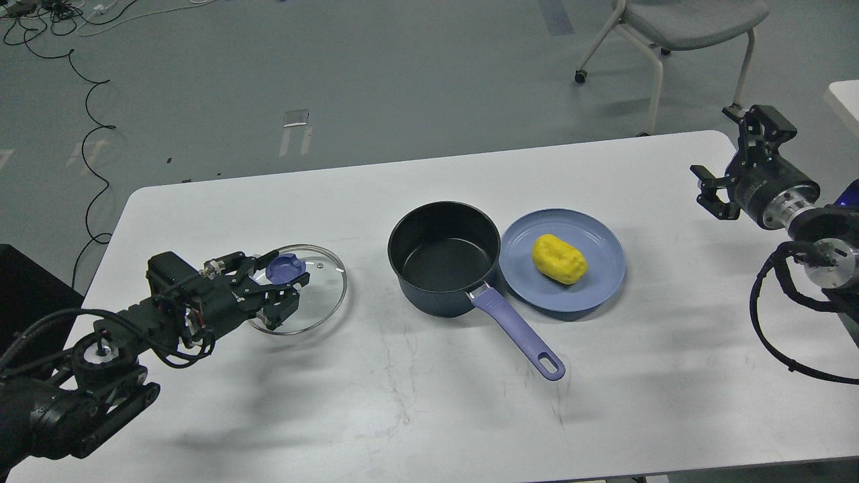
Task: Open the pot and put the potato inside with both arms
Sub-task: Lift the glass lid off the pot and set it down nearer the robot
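Note:
The pot (443, 258) stands open at the table's middle, black inside and empty, with its lavender handle (517, 332) pointing to the front right. The yellow potato (559, 259) lies on a blue plate (600, 285) touching the pot's right side. My left gripper (276, 285) is shut on the purple knob (285, 268) of the glass lid (329, 295), which it holds low at the table's left; I cannot tell if the lid touches the table. My right gripper (721, 151) is open and empty above the table's right edge, far from the potato.
The white table (402, 402) has bare surface in front of the pot and plate. A wheeled chair (684, 20) stands on the floor behind the table's far right. Cables (87, 87) lie on the floor at the far left. A second table's corner (845, 94) shows at the right.

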Tool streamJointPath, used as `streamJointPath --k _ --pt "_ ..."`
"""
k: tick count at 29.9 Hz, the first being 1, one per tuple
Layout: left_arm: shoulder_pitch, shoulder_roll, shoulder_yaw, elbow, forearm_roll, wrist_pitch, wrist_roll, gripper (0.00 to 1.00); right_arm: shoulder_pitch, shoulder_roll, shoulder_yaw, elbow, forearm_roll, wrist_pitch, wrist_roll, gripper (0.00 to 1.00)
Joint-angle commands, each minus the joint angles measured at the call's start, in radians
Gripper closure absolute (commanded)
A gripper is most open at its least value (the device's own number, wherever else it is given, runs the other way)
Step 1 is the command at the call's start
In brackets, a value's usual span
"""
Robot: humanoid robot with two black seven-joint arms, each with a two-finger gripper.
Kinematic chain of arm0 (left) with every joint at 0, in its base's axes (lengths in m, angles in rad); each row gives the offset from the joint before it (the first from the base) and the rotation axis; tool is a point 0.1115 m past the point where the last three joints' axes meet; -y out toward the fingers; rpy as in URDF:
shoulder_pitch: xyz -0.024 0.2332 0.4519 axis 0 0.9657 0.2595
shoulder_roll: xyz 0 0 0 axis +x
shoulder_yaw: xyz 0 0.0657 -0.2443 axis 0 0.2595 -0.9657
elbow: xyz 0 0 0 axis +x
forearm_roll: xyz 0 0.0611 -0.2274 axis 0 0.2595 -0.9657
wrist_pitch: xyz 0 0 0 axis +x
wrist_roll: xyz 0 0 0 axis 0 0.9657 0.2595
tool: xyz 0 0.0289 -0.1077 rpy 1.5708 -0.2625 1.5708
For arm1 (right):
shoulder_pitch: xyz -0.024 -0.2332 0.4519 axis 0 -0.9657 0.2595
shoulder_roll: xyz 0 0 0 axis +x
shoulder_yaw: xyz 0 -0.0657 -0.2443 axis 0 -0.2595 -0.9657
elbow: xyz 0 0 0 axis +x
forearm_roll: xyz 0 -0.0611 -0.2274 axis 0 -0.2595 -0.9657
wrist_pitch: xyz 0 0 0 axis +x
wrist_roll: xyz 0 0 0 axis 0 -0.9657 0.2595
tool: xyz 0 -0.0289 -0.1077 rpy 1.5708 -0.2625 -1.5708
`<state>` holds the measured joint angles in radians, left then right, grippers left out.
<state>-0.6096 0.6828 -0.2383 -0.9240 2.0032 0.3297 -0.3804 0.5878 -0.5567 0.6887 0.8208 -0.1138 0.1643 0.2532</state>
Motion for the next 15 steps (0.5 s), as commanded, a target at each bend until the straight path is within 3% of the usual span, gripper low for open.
streamJointPath --k 1,10,11,14,15 --pt "0.011 -0.017 0.028 0.033 -0.003 0.04 -0.002 0.5 0.001 -0.002 0.0 0.0 -0.001 0.0 0.0 0.0" --pt "0.01 -0.039 0.036 0.053 -0.004 0.052 -0.002 0.45 0.003 0.0 -0.024 0.0 -0.001 -0.003 0.0 0.0" --pt "0.01 -0.039 0.036 0.053 -0.012 0.052 -0.002 0.42 0.003 0.0 -0.024 0.0 -0.003 -0.003 0.0 0.0" --pt "0.004 -0.037 0.036 0.053 -0.075 0.052 -0.003 0.2 0.004 -0.002 -0.026 0.003 -0.001 -0.002 0.0 0.0" --pt "0.004 -0.036 0.036 0.053 -0.089 0.052 -0.003 0.19 0.004 -0.002 -0.026 0.003 -0.001 -0.002 0.0 0.0"
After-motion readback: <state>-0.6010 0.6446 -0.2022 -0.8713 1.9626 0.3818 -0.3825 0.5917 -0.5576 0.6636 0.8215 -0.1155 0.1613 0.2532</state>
